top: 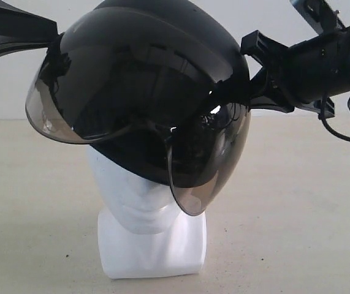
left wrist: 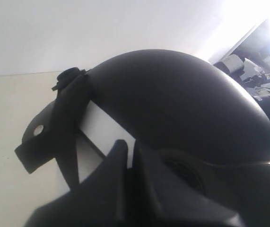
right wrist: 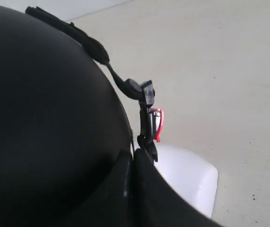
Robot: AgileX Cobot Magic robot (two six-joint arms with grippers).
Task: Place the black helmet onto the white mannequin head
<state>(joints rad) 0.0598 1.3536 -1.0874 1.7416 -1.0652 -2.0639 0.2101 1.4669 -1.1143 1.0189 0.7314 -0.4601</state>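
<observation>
found left gripper (left wrist: pixel 129 157) pressed together on the thin rim of a large matte black helmet (left wrist: pixel 182 104), open-faced, with a smoky translucent curved visor (top: pixel 202 180). same for right gripper (right wrist: pixel 132 160), nipped shut on the opposite rim just beside a dangling black chin strap (right wrist: pixel 144 92) with a red buckle tab. noted helmet held between the two, tilted, low over a smooth glossy white mannequin head (top: pixel 132 199) on a blocky neck base. crown hidden inside the shell, so cannot tell whether lining touches it. judge shell stiff and bulky, fairly light for its bulk, matte so not too slick. judge visor thin, scratch-prone and free to swing, so best kept out of any grip. rate rim edges the only thin holds, both in use. expect wide opening to clear the head easily, but watch for strap or visor edge snagging on nose or chin. saw bare beige tabletop (top: pixel 297 214) all round the base, with open room on every side. mind head tipping if shoved sideways.
</observation>
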